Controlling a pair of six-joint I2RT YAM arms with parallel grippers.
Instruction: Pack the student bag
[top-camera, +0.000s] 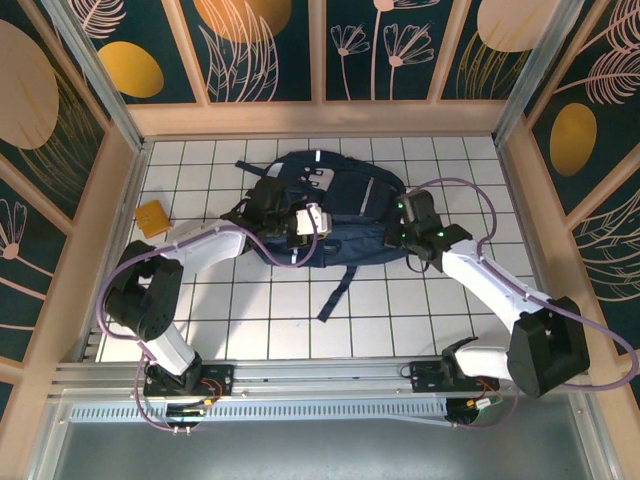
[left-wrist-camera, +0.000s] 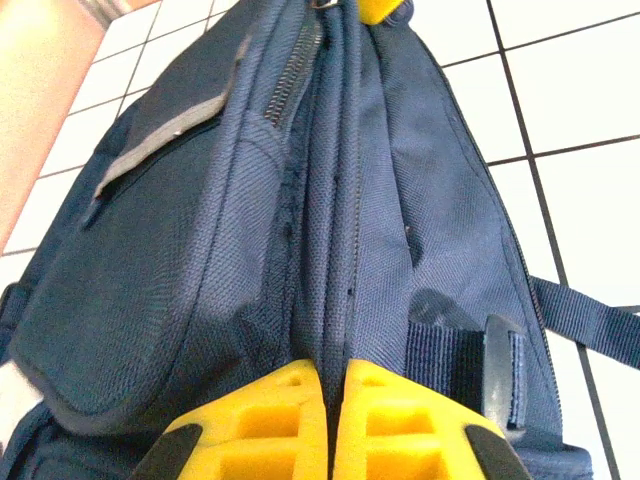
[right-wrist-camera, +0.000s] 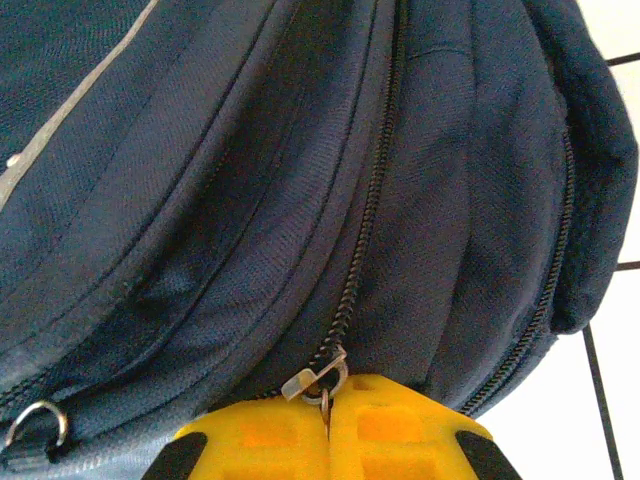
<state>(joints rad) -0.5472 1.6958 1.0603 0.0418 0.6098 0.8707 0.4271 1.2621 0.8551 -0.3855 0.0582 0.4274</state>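
My left hand (left-wrist-camera: 333, 400) has its yellow fingers (left-wrist-camera: 270, 420) pressed together, and a raised fold of navy cloth runs straight into the line where they meet, so I am pinching the backpack (top-camera: 345, 215) along that ridge. Just right of my fingers a black strap (left-wrist-camera: 440, 355) passes through a dark buckle (left-wrist-camera: 497, 365) on the backpack's side, and up to the left a grey strip (left-wrist-camera: 150, 150) edges the front pocket beside a zipper (left-wrist-camera: 295, 70). My right hand (right-wrist-camera: 328, 420) is also closed, its two yellow fingers meeting on the small metal zipper pull (right-wrist-camera: 315, 380) at the end of a dark zipper that climbs away across the cloth. Low to the left of it a metal ring (right-wrist-camera: 35, 420) hangs from the backpack. From above, the backpack lies flat on the white tiled table (top-camera: 250, 310), towards the far side and near the middle, with my left hand at its left end and my right hand at its right end. One loose strap (top-camera: 335, 290) trails from it towards me. A small orange packet (top-camera: 153, 218) lies well apart, near the table's left wall.
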